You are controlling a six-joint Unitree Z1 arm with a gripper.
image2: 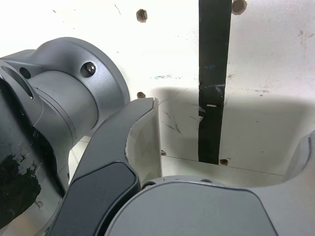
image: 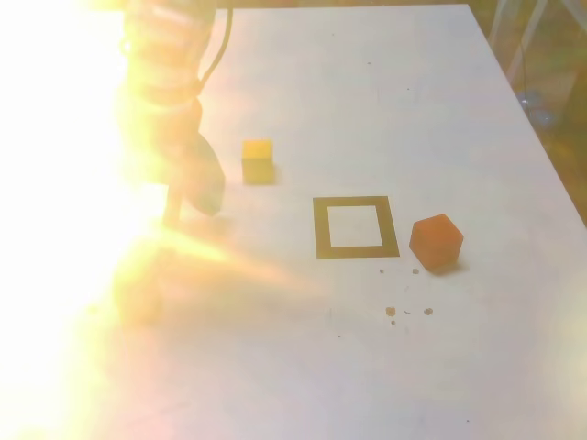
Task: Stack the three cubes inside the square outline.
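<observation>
**Observer:** How far along are we?

**Me:** By my read, nothing is stacked yet. The square outline [image: 356, 226] lies bare on the worktop [image: 385, 101], white centre showing, no cube in it. I see only two of the three cubes. The yellow cube [image: 258, 160] sits close to my claw [image: 195, 188], between it and the outline, a little further up the worktop. The red cube [image: 436, 242] is on the far side of the outline from the claw, just beside the frame's edge and turned at an angle to it.

**Observer:** And the green one?

**Me:** I can't find it. A heavy glare washes out everything on the claw's other side in the exterior view, so it may be hidden in there; I won't guess.

**Observer:** What's the claw doing?

**Me:** It hangs low over the worktop with nothing in it. In the wrist view the jaws stand spread wide, and between them I see only bare white surface and a narrow black strip [image2: 212, 83], no cube.

**Observer:** So what's left?

**Me:** All of it, I'd judge: three picks and three placements. The yellow cube is nearest, so it looks the natural first piece for the outline.
</observation>
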